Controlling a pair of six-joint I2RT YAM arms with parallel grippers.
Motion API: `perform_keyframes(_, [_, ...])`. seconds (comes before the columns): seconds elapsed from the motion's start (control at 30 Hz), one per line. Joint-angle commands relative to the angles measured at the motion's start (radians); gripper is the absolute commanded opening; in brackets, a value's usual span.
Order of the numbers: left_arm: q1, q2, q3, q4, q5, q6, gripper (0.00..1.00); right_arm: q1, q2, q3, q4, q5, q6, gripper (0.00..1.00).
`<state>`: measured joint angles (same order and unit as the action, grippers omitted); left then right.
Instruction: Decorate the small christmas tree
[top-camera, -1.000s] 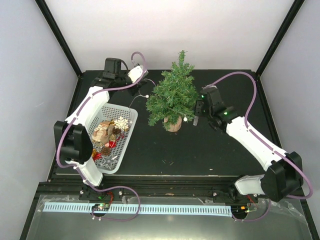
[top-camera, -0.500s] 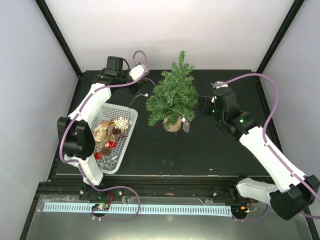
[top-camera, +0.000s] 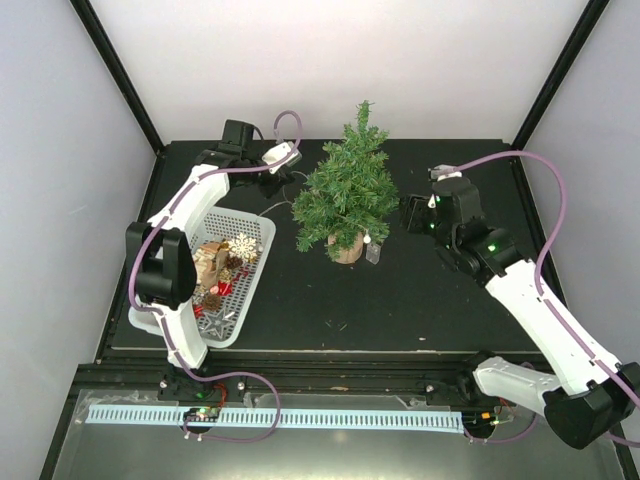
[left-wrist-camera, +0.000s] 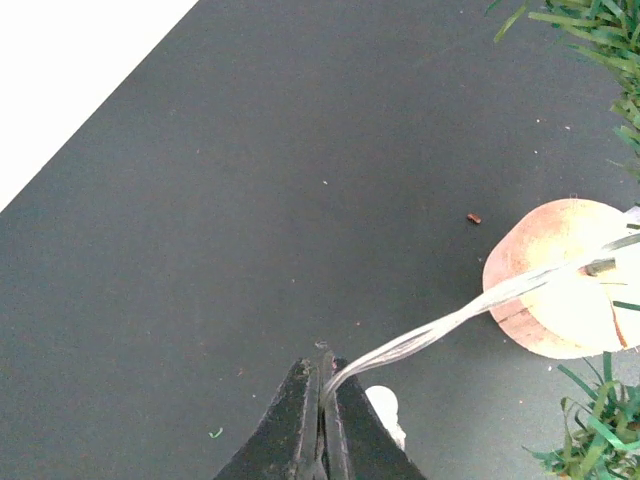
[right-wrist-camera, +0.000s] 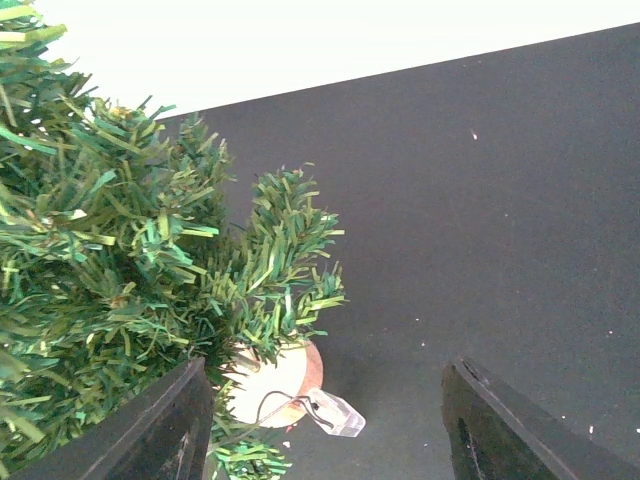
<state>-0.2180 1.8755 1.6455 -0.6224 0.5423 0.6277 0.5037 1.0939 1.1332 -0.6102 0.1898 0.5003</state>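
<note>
The small christmas tree stands mid-table on its wood-slice base. My left gripper hovers behind and left of the tree. In the left wrist view it is shut on a clear light-string wire that runs to the base, with a white bulb just beside the jaws. My right gripper hangs right of the tree, open and holding nothing. A clear plastic end piece of the string lies on the table against the base.
A white basket at the left holds several ornaments: a snowflake, wooden pieces, red and star shapes. The left arm arches over the basket's far end. Black frame posts stand at the table's back corners.
My right gripper has opened and drawn back to the right, leaving the clear end piece by the base. My left gripper has lowered slightly with the wire.
</note>
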Motion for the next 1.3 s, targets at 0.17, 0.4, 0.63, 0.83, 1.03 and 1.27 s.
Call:
perform_keyframes(0.17, [-0.003, -0.036, 0.135, -0.017, -0.005, -0.031, 0.02, -0.006, -0.022, 0.016, 0.0, -0.019, 0.008, 0.63])
perform_keyframes(0.4, [-0.029, -0.033, 0.257, -0.024, -0.045, -0.04, 0.02, -0.007, 0.005, 0.059, 0.041, -0.001, 0.014, 0.63])
perform_keyframes(0.63, [-0.047, -0.004, 0.33, -0.014, -0.047, -0.054, 0.02, -0.108, 0.032, 0.066, 0.196, -0.159, 0.056, 0.61])
perform_keyframes(0.83, [-0.069, 0.02, 0.367, 0.041, -0.052, -0.059, 0.01, -0.195, 0.077, 0.092, 0.278, -0.331, 0.079, 0.6])
perform_keyframes(1.03, [-0.085, 0.019, 0.409, 0.065, -0.063, -0.062, 0.02, -0.195, 0.09, 0.101, 0.291, -0.344, 0.054, 0.6])
perform_keyframes(1.27, [-0.089, -0.012, 0.407, 0.124, -0.097, -0.067, 0.02, -0.195, 0.095, 0.082, 0.3, -0.345, 0.053, 0.6])
